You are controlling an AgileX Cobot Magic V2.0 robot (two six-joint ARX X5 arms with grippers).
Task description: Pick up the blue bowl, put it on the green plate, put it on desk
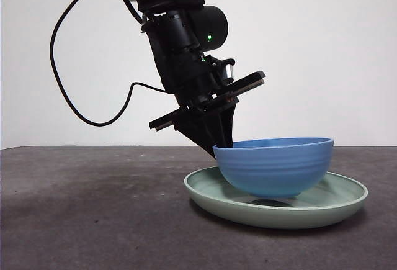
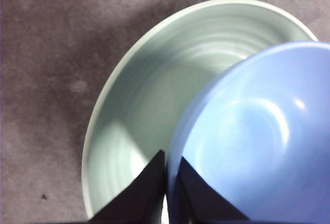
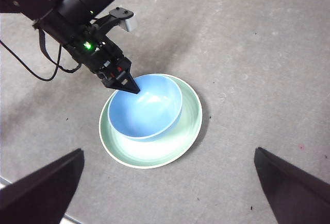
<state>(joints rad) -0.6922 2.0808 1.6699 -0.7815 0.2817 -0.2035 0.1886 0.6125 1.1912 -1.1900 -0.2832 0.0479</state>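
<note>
Pinching the rim of the round, glossy medium-blue bowl (image 1: 274,167), the left gripper (image 2: 166,170) has its two black jaws closed together on the wall, one inside and one outside. In the front view the bowl hangs tilted over the wide, shallow pale mint-green plate (image 1: 335,211), its base just above the plate's floor with a shadow beneath. That plate lies flat on the dark grey-brown matte desk (image 1: 93,214), away from its edges. High above, the right gripper (image 3: 167,193) waits, jaws spread wide apart and empty.
</note>
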